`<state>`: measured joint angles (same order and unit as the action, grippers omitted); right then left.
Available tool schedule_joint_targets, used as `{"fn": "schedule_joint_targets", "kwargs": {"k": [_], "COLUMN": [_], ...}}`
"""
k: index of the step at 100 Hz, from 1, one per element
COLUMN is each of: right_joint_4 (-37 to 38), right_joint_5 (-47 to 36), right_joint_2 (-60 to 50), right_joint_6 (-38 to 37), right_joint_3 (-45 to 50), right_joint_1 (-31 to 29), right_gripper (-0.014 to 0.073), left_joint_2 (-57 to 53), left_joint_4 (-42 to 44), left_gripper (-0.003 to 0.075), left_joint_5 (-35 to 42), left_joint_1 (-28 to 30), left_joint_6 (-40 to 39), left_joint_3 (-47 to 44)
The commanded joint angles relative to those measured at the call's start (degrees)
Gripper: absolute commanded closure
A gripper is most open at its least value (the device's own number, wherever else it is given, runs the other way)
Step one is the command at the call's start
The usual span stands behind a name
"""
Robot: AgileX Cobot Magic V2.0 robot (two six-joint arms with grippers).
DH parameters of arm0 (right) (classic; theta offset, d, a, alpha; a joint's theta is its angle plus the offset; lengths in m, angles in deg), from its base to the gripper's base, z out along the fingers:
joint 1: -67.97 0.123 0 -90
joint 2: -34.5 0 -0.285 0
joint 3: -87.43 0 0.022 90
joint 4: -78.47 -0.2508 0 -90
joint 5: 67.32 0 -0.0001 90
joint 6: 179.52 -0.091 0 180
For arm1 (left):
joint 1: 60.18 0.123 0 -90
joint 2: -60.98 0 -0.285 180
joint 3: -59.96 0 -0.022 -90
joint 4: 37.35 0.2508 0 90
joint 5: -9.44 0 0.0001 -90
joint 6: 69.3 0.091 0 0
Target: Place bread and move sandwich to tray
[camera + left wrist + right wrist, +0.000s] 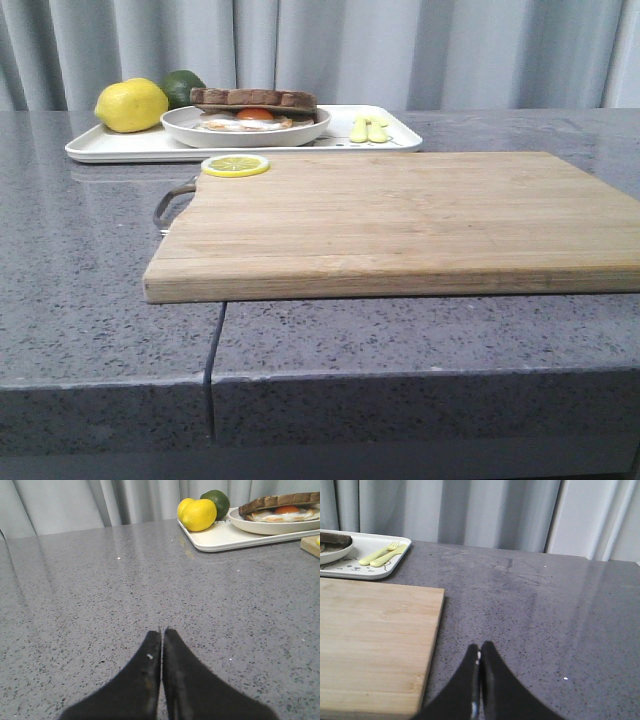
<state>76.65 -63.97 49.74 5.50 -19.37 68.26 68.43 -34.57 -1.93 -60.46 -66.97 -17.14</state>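
The sandwich (254, 110) lies on a round white plate (245, 133), and this plate stands on the white tray (110, 148) at the far left part of the grey table (90, 290). The bread (253, 98), a slice with dark brown crust, is on top of the fried egg with the orange yolk. On the left end of the tray there is a yellow lemon (131, 105) and behind it a green lime (183, 86). On the right part of the tray lie two small pale yellow utensils (369, 129).

Nearer, in the middle and right of the table, lies a wooden cutting board (400, 225). A lemon slice (235, 166) sits on its far left corner.

The left end effector (162, 632) has its black fingers together, with nothing between them, over the bare table left of the tray. The right end effector (479, 650) is also together and holds nothing, just right of the cutting board.
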Motion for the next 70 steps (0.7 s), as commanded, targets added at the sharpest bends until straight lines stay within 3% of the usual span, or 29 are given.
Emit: {"fn": "schedule_joint_targets", "kwargs": {"k": [1,21,70], "right_joint_4": [0.7,0.7,0.7], "right_joint_5": [-8.3,-5.6,-5.8], "right_joint_2": [-1.9,-9.3,-9.2], "right_joint_6": [0.4,-0.7,-0.7], "right_joint_3": [2.2,5.7,5.7], "right_joint_1": [-0.2,-0.2,-0.1], "right_gripper": [0.0661,0.0661,0.0661], "left_joint_2": [-1.7,-1.7,-1.7], "left_joint_4": [0.1,0.1,0.1], "left_gripper": [0.0740,0.0740,0.0740], "left_joint_5": [4.8,4.8,4.8], "left_joint_1": [0.2,0.2,0.2], "left_joint_6": [-0.5,-0.5,-0.5], "left_joint_3": [-0.9,-0.9,-0.9]}}
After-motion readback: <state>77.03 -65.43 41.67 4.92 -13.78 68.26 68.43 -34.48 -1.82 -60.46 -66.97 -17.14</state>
